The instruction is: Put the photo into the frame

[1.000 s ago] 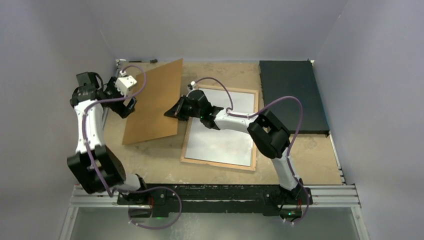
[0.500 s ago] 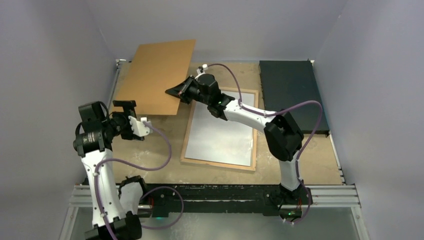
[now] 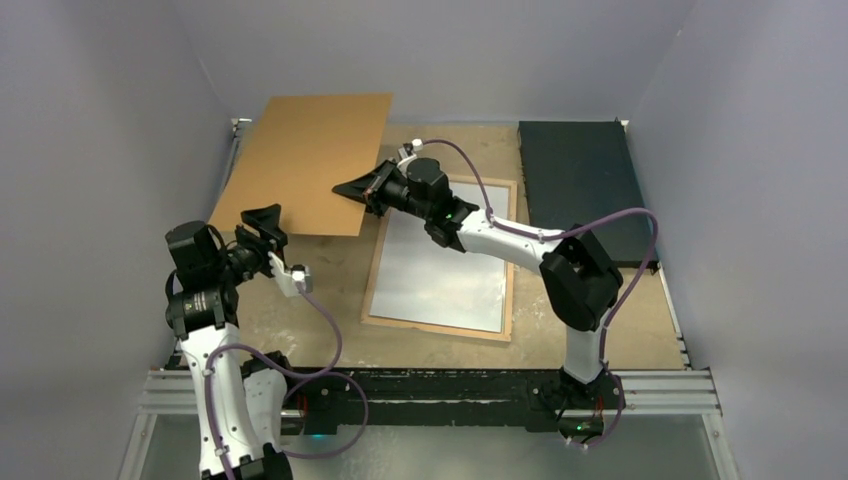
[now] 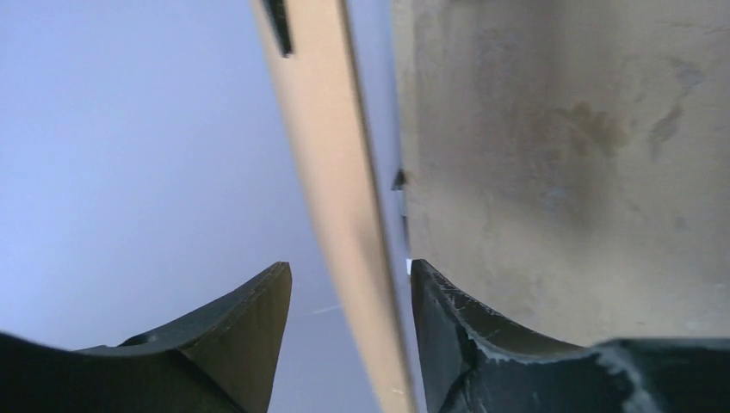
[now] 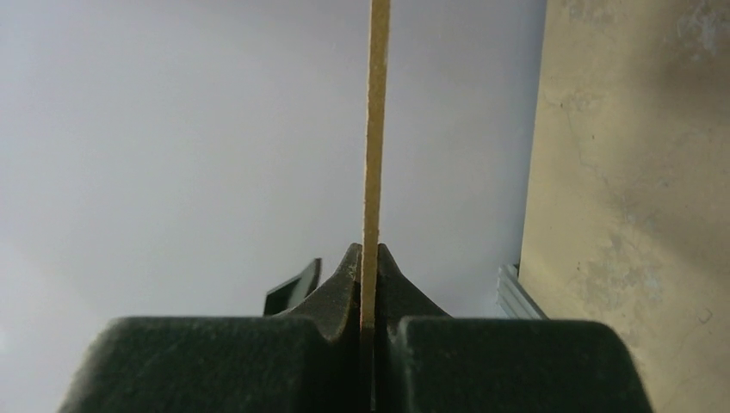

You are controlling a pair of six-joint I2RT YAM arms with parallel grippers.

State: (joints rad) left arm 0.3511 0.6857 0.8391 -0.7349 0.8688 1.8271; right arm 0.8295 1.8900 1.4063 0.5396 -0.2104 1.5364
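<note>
We find the right gripper (image 3: 345,188) clamped on the near right corner of the brown backing board (image 3: 310,160), held above the table (image 3: 330,290). The left gripper (image 3: 262,218), jaws apart, straddles the board's near edge. The frame (image 3: 430,328) lies flat on the table, well below the right gripper.

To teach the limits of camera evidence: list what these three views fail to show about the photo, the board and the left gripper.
The photo: in no view; whether it lies in the frame cannot be told.
The table beneath the raised backing board: top view, hidden by it.
Board faces: right wrist view shows only its edge, clamped in the right gripper.
The left gripper: left wrist view, open astride the board; contact unclear.
</note>
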